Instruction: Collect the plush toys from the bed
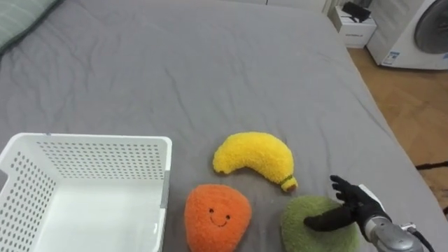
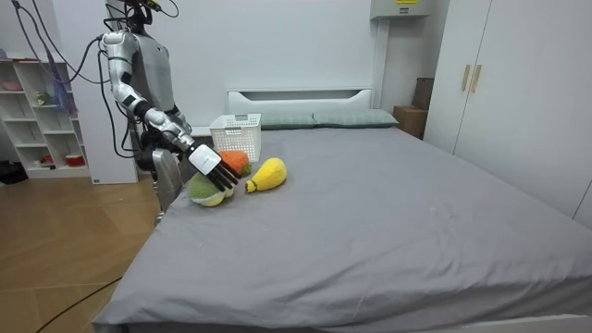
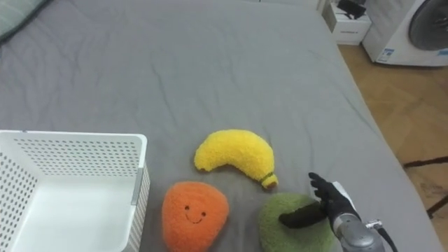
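A white plastic basket with perforated walls (image 1: 105,141) sits on the grey bed sheet (image 1: 210,70) at eight o'clock in the eye views, with its inside bare. Just beside it, at its three o'clock, lies a round orange plush toy with a stitched smile (image 1: 217,213). A yellow plush banana (image 1: 252,159) lies near the orange toy's one o'clock, with its dark-tipped stem pointing toward five o'clock. At the orange toy's three o'clock, and close below the banana's stem, is a round green plush toy (image 1: 297,222). The robot's right hand (image 1: 358,203) reaches in from four o'clock. It is released, its fingers spread straight above the green toy's far edge and its thumb laid flat on the toy's top. None of the three toys is in the basket. A white washing machine (image 1: 420,31) stands on the wooden floor at two o'clock.
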You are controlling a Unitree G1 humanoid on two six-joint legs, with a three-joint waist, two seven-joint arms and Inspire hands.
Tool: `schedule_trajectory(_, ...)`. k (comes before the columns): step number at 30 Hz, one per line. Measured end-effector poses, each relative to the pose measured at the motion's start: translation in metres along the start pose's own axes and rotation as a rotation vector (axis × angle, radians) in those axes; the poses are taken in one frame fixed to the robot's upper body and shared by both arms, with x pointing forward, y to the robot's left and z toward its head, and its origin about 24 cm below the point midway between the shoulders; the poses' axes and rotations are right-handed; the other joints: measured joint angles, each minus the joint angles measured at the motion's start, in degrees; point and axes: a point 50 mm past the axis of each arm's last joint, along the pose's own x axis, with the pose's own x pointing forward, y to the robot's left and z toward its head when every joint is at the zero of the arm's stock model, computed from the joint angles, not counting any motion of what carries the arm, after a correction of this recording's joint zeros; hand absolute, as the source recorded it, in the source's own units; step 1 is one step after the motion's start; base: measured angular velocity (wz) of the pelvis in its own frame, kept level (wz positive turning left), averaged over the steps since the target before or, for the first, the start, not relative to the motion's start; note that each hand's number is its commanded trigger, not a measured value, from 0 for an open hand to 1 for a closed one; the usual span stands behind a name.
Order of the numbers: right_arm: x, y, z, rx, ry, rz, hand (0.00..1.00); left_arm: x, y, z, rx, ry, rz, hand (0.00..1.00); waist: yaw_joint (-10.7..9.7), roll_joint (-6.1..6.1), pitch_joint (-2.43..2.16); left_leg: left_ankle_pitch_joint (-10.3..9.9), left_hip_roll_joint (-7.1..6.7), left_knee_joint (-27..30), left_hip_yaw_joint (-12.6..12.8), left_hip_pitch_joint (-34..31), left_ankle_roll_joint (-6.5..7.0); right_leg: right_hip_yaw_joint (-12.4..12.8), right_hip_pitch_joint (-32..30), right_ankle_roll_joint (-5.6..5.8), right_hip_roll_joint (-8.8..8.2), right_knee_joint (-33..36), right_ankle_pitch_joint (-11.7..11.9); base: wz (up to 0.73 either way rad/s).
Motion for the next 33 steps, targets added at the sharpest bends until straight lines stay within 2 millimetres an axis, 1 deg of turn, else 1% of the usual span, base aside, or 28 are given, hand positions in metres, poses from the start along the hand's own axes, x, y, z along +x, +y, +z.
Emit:
schedule_trajectory(5,0.002,0.012,-0.009,-0.122,0.056,0.082,0.00,0.001,-0.001,0.010,0.018,-0.029,-0.005,0.00,0.27,0.00,-0.03,-0.01,0.02,0.23,-0.52,0.08,-0.01,-0.82,0.33,-0.02,-0.05,-0.22,-0.01,0.07)
schedule_trajectory(11,0.005,0.014,-0.017,-0.213,0.118,0.135,0.00,0.001,-0.002,0.010,0.017,-0.028,-0.012,0.00,0.29,-0.32,-0.15,-0.02,-0.01,0.23,-1.14,0.41,-0.01,-0.95,0.88,-0.02,-0.04,-0.41,-0.01,0.02)
schedule_trajectory(12,0.005,0.014,-0.019,-0.219,0.127,0.141,0.00,0.001,-0.002,0.010,0.018,-0.026,-0.012,0.00,0.28,-0.48,-0.27,-0.02,-0.02,0.23,-1.39,0.46,-0.01,-1.02,1.19,-0.02,-0.03,-0.73,0.03,0.09)
schedule_trajectory(13,0.006,0.015,-0.020,-0.224,0.136,0.148,0.18,0.001,-0.002,0.009,0.017,-0.025,-0.013,0.00,0.30,-0.56,-0.31,-0.02,-0.02,0.22,-1.48,0.47,-0.02,-1.10,1.32,-0.02,-0.03,-0.83,0.04,0.08)
schedule_trajectory(14,0.006,0.015,-0.020,-0.227,0.141,0.150,0.67,0.001,-0.002,0.009,0.017,-0.024,-0.013,0.00,0.30,-0.58,-0.33,-0.02,-0.02,0.22,-1.52,0.47,-0.02,-1.12,1.36,-0.02,-0.03,-0.85,0.04,0.05)
schedule_trajectory(15,0.007,0.015,-0.019,-0.233,0.144,0.154,1.00,0.001,-0.002,0.009,0.017,-0.024,-0.014,0.00,0.29,-0.60,-0.33,-0.02,-0.02,0.22,-1.61,0.49,-0.02,-1.21,1.46,-0.02,-0.03,-0.89,0.04,0.04)
schedule_trajectory(24,0.008,0.010,-0.016,-0.272,0.149,0.131,1.00,0.001,-0.003,0.008,0.001,-0.015,-0.020,0.00,0.30,-0.54,-0.20,-0.04,-0.01,-0.01,-1.55,1.33,-0.04,-1.05,2.04,-0.02,0.05,-0.98,0.04,0.00)
schedule_trajectory(26,0.008,0.012,-0.020,-0.269,0.166,0.142,1.00,0.002,-0.003,0.009,0.001,-0.014,-0.020,0.00,0.31,-0.52,-0.19,-0.04,0.00,-0.02,-1.53,1.35,-0.04,-1.04,2.04,-0.02,0.07,-0.96,0.04,0.00)
schedule_trajectory(28,0.008,0.018,-0.023,-0.257,0.186,0.157,1.00,0.002,-0.003,0.009,0.001,-0.014,-0.022,0.00,0.28,-0.34,-0.06,-0.04,0.02,-0.05,-1.38,1.36,-0.04,-1.06,1.94,-0.02,0.09,-0.92,0.04,-0.02)
schedule_trajectory(33,0.008,0.024,-0.022,-0.248,0.185,0.195,1.00,0.002,-0.005,0.010,0.005,-0.014,-0.027,0.00,0.55,-0.20,0.06,-0.04,0.01,-0.12,-1.14,1.28,-0.04,-1.04,1.68,-0.03,0.08,-0.70,0.04,-0.02)
